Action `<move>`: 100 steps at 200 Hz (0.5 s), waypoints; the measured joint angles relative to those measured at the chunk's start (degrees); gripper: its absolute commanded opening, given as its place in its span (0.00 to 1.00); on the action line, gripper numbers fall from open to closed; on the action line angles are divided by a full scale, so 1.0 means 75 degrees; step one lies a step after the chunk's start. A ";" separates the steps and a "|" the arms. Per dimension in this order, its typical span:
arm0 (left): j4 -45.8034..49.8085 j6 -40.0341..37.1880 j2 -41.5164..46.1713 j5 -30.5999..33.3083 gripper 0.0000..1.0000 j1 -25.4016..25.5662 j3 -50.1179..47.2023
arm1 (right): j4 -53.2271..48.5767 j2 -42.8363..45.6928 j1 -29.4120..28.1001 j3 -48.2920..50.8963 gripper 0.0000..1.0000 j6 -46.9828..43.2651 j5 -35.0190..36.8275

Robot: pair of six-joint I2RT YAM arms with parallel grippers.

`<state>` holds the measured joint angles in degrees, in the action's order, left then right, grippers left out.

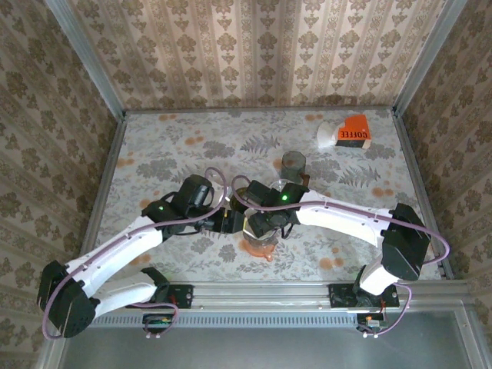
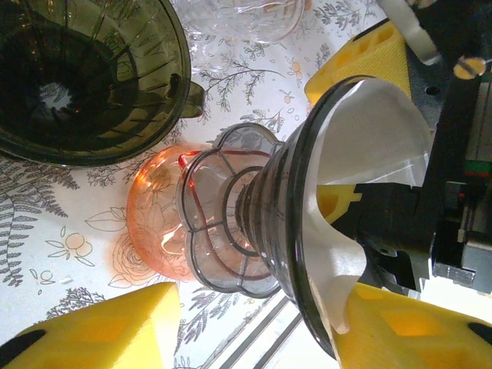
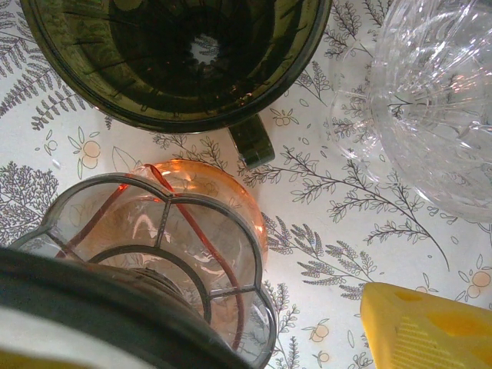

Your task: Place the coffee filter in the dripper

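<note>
Left pincer (image 2: 257,301) half open, straddling grey dripper (image 2: 254,200) with white filter (image 2: 361,146) inside, one yellow finger (image 2: 400,330) at its rim, right pincer (image 1: 265,223) open wide beside it, just forward of bench (image 1: 154,154) middle

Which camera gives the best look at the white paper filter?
Left wrist: the filter sits plainly inside the dripper. Right wrist catches a pale sliver of it; overhead it's too small to tell.

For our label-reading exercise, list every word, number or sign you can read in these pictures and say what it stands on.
"COFFEE": on the orange rectangular box, far right in the top view.
Fine marks on the yellow plastic finger, right wrist view: too blurred to read.
Nothing else legible.
</note>
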<state>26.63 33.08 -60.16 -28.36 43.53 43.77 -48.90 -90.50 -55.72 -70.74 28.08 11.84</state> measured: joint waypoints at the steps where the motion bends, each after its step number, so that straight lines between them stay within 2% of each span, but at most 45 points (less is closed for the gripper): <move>1: 0.0000 0.0000 0.0000 0.0000 0.53 0.0000 0.0000 | 0.0000 0.0000 0.0000 0.0000 0.77 0.0003 0.0003; 38: 0.0009 0.0128 0.0003 0.0099 0.71 0.0000 0.0000 | 0.0020 0.0000 0.0000 0.0015 0.77 0.0035 0.0000; 54: -0.0012 0.0163 0.0038 0.0111 0.71 0.0000 0.0000 | 0.0020 0.0000 0.0000 0.0015 0.77 0.0038 0.0000; 100: -0.0210 0.0248 0.0128 0.0233 0.61 0.0000 0.0000 | 0.0108 0.0000 0.0000 0.0047 0.77 0.0058 -0.0006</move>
<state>25.06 34.94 -59.20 -26.61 43.53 43.77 -48.10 -90.50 -55.72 -70.39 28.51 11.79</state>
